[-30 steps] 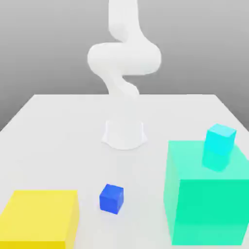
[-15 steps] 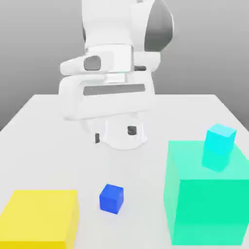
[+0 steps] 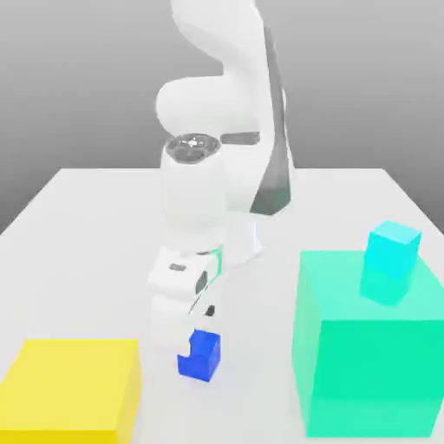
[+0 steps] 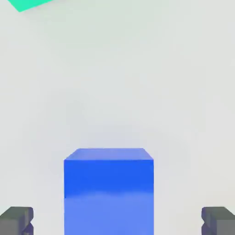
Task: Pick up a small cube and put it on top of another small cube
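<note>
We note the gripper (image 4: 117,220) spread wide, its two dark fingertips (image 4: 16,220) sitting at the lower corners of the hand view with clear gaps to either side of the blue cube (image 4: 109,190), which lies centred between them; nothing is held. In the exterior view the white arm (image 3: 208,173) folds down over the table's middle, and the gripper (image 3: 192,334) sits low in the lower centre of the frame, right at the blue cube (image 3: 201,355), partly covering its upper left corner. We cannot tell from that view whether the fingers touch the table (image 3: 87,225). Outward from there: the big yellow block (image 3: 69,390) fills the lower left of the frame, near the blue cube but apart from it; the big sea-green cube (image 3: 368,364) fills the lower right, and the light cyan cube (image 3: 392,250) stands on its top face, toward the back right. We judge the step in hand to be the grasp approach, with the fingers straddling the cube. The next move, as we read it, calls for closing squarely on the blue cube's side faces, then a lift high enough to clear the sea-green cube and reach the cyan one on top of it.
</note>
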Action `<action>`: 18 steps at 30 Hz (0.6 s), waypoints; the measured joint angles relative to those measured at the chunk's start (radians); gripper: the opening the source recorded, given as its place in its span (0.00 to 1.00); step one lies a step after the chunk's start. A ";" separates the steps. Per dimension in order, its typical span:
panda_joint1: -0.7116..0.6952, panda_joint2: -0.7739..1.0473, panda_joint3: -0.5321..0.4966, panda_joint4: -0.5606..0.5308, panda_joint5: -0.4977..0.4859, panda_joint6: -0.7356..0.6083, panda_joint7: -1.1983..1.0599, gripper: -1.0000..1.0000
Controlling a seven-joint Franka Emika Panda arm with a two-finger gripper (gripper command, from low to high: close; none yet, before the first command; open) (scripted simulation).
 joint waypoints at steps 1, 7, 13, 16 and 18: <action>-0.034 0.031 0.041 0.006 0.032 0.025 -0.024 0.50; -0.130 0.111 0.149 0.020 0.078 0.089 -0.058 0.00; -0.089 0.061 0.097 0.011 0.035 0.048 -0.027 0.00; -0.046 -0.031 0.027 -0.007 -0.074 -0.023 0.053 0.00; -0.047 -0.093 0.009 -0.020 -0.142 -0.072 0.103 0.00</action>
